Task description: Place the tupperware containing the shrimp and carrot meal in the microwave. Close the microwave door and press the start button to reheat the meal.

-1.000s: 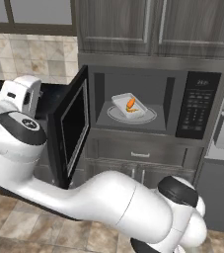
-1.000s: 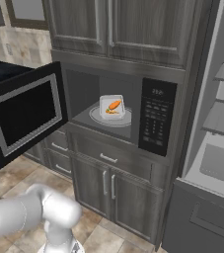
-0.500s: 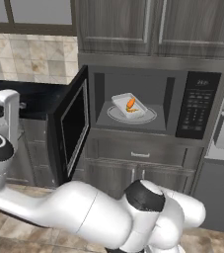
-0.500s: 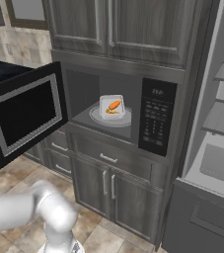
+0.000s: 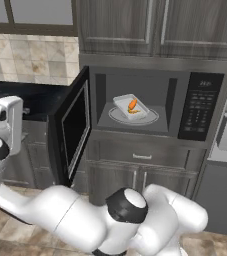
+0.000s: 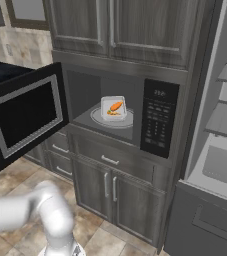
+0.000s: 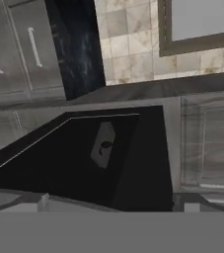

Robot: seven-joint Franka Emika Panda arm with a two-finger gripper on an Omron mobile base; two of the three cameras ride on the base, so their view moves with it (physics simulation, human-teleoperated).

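The microwave [image 5: 135, 80] stands open, built into dark cabinets. On its round white turntable plate [image 5: 150, 118] lies the tupperware [image 5: 123, 101] with the orange carrot [image 5: 132, 104] and pale shrimp; the right base view shows the tupperware [image 6: 113, 101] too. The microwave door [image 5: 75, 130] swings out to the left, the black-framed door [image 6: 27, 115] pointing into the room. My hand [image 5: 5, 116] hangs left of the door, on its outer side. In the hand view my gripper [image 7: 116, 205] is open and empty, facing the door's black face [image 7: 84, 163]. The keypad panel [image 5: 201, 107] is on the microwave's right.
A black counter [image 5: 30, 97] with a tiled backsplash [image 5: 30, 57] runs behind my hand. Drawers and cabinet doors [image 6: 110, 190] sit under the microwave. Open grey shelves [image 6: 225, 125] stand to the right. My arm's white links [image 5: 85, 220] fill the floor space below the door.
My hand has swung left and down, from near the door's top edge to its outer side. The elbow has swept across in front. The tupperware and door have not moved.
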